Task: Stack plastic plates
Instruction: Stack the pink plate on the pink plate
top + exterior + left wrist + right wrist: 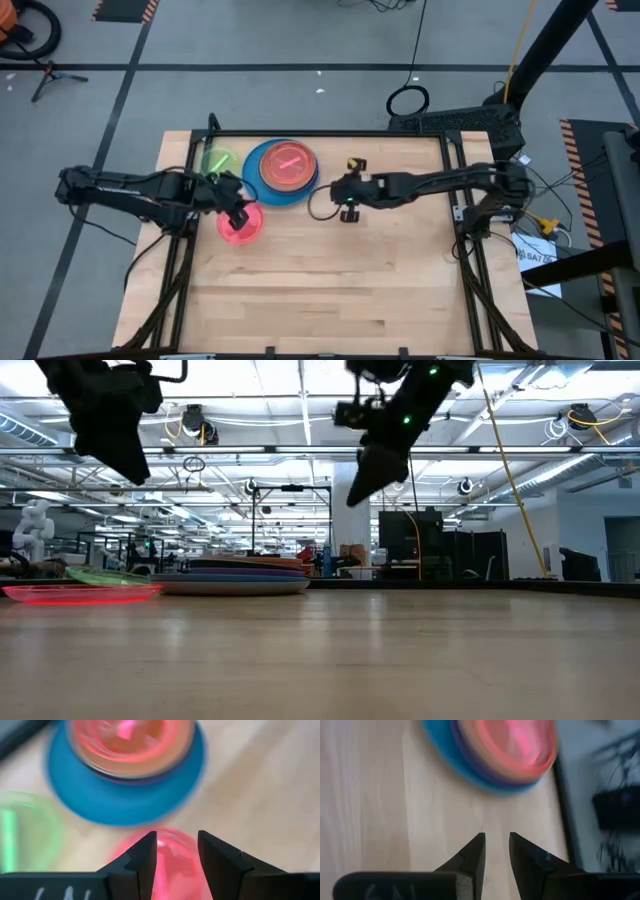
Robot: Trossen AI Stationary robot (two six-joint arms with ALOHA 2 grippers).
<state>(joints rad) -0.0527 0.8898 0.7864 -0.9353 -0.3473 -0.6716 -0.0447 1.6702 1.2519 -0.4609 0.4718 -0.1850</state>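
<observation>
From above, a stack of plates (280, 172) with a large blue plate at the bottom and a translucent pink one on top sits toward the far middle of the wooden desk (320, 280); a green plate (218, 162) lies just beside it on the left, and a loose pink plate (241, 224) lies nearer the front, below the left gripper (238, 215), which hangs over its upper edge. The right gripper (340, 190) hovers to the right of the stack, apart from it. From desk height, the loose pink plate (82, 593) and green plate (105, 575) lie flat at the left with the stack (235, 575) just beyond, while both arms hang well above the desk, touching nothing. In the left wrist view, the left gripper (177, 851) has its fingers spread with nothing between them, the pink plate (172, 862) beneath, the blue-based stack (125, 780) and green plate (25, 830) farther off. In the right wrist view, the right gripper (497, 849) shows a narrow gap between its fingers over bare desk, with the stack (495, 750) ahead of it
</observation>
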